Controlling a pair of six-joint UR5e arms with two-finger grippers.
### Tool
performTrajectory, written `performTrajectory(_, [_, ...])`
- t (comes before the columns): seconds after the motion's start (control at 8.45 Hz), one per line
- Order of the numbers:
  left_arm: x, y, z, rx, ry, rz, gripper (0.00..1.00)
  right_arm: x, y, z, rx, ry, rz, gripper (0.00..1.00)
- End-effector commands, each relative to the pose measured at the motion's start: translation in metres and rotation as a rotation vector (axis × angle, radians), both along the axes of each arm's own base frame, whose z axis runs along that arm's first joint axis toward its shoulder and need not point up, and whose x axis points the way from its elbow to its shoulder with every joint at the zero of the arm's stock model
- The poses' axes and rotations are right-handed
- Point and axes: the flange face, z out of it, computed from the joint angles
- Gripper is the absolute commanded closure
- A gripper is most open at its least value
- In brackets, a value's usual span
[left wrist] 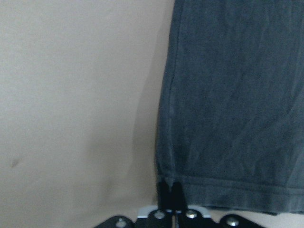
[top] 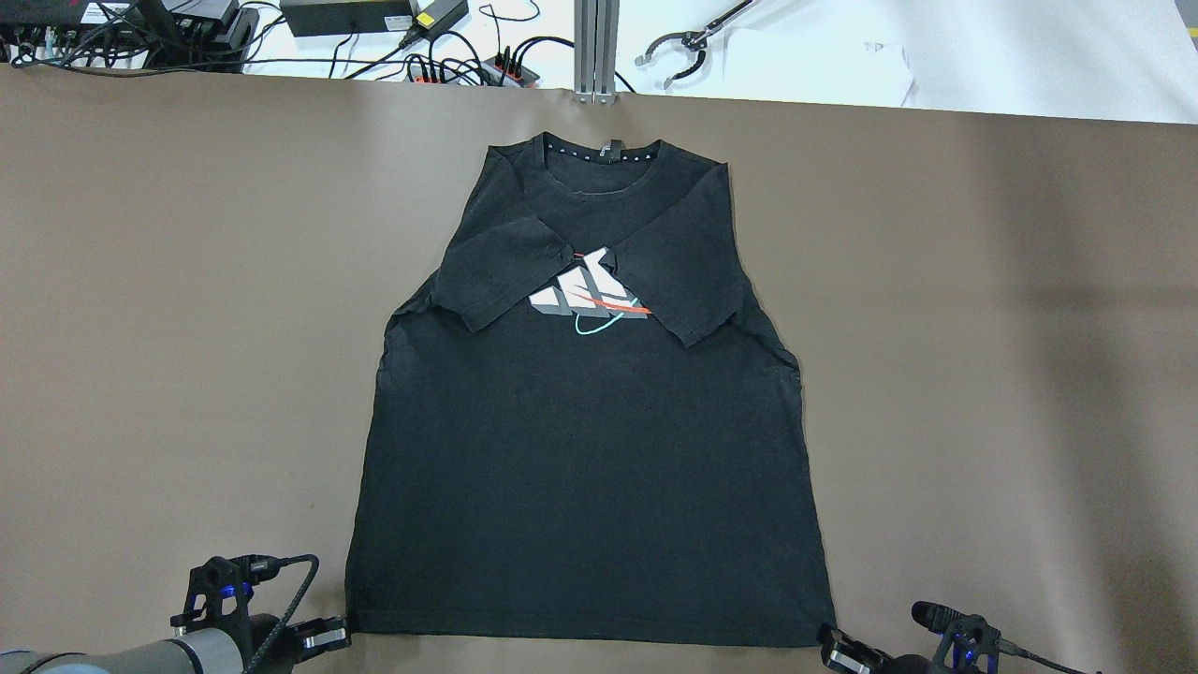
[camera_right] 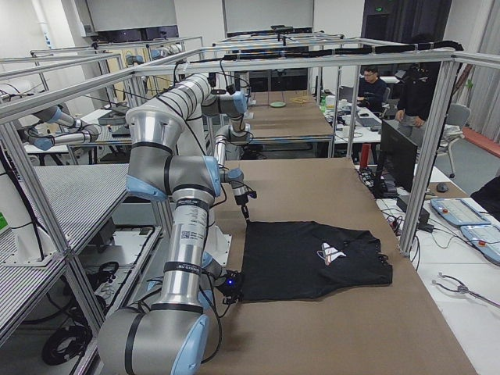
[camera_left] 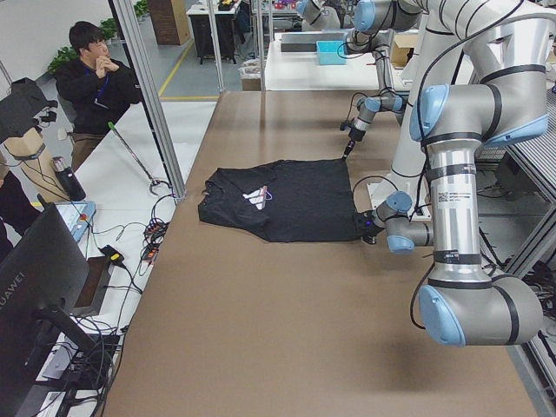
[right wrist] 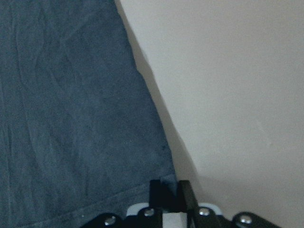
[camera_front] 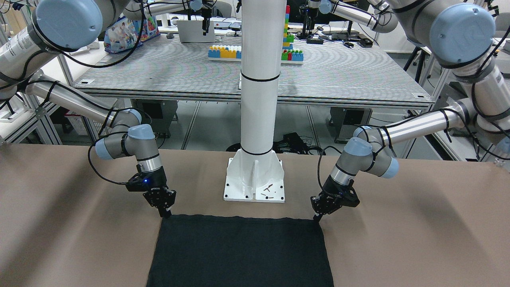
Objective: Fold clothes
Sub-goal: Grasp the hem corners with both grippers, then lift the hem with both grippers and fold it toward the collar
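On smooth tan table (top: 187, 328), flat black T-shirt (top: 580, 468), sleeves (top: 496, 276) folded inward

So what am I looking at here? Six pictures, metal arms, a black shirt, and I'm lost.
This is one robot with two jointed arms, photographed at one moment from six places: facing it, above and behind it, each end of the table, and a camera on each wrist. A black T-shirt lies flat on the brown table, sleeves folded over the chest, collar away from the robot. Each arm ends in a two-finger tool. The left tool is pinched shut on one bottom hem corner, the right tool is still closing on the other; the wrist pictures show this close up.
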Motion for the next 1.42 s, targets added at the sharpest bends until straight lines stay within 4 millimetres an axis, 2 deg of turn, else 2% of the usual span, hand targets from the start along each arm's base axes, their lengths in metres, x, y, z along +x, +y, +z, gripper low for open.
performTrajectory(0.0, [-0.002,-0.001,-0.006,0.001,0.013,-0.002,1.0,0.0,0.0,-0.002,0.001,-0.004,-0.001,1.0])
performTrajectory(0.12, [-0.01,-0.001,-0.023,0.005,0.043,0.003,1.0,0.002,-0.001,-0.006,0.012,-0.005,-0.004,1.0])
performTrajectory(0.35, [-0.033,-0.005,-0.062,0.02,0.07,0.016,1.0,0.021,-0.004,-0.059,0.059,-0.044,-0.028,1.0])
performTrajectory(0.47, [-0.043,-0.018,-0.084,0.034,0.066,0.036,1.0,0.031,-0.008,-0.086,0.123,-0.058,-0.055,1.0])
performTrajectory(0.71, [-0.06,-0.088,-0.147,0.036,0.088,0.049,1.0,0.057,-0.04,-0.131,0.24,-0.084,-0.056,1.0])
performTrajectory(0.83, [-0.081,-0.131,-0.189,0.015,0.105,0.067,1.0,0.072,-0.067,-0.14,0.253,-0.092,-0.075,1.0])
performTrajectory(0.95, [-0.101,-0.163,-0.223,0.005,0.096,0.09,1.0,0.088,-0.1,-0.145,0.258,-0.087,-0.109,1.0])
performTrajectory(1.06, [-0.116,-0.184,-0.25,0.056,0.072,0.127,1.0,0.098,-0.132,-0.162,0.233,-0.071,-0.138,1.0])
performTrajectory(1.18, [-0.131,-0.197,-0.258,0.069,0.041,0.161,1.0,0.102,-0.151,-0.18,0.192,-0.057,-0.182,1.0])
performTrajectory(1.3, [-0.142,-0.202,-0.257,0.076,0.038,0.22,1.0,0.101,-0.157,-0.195,0.151,-0.06,-0.237,1.0])
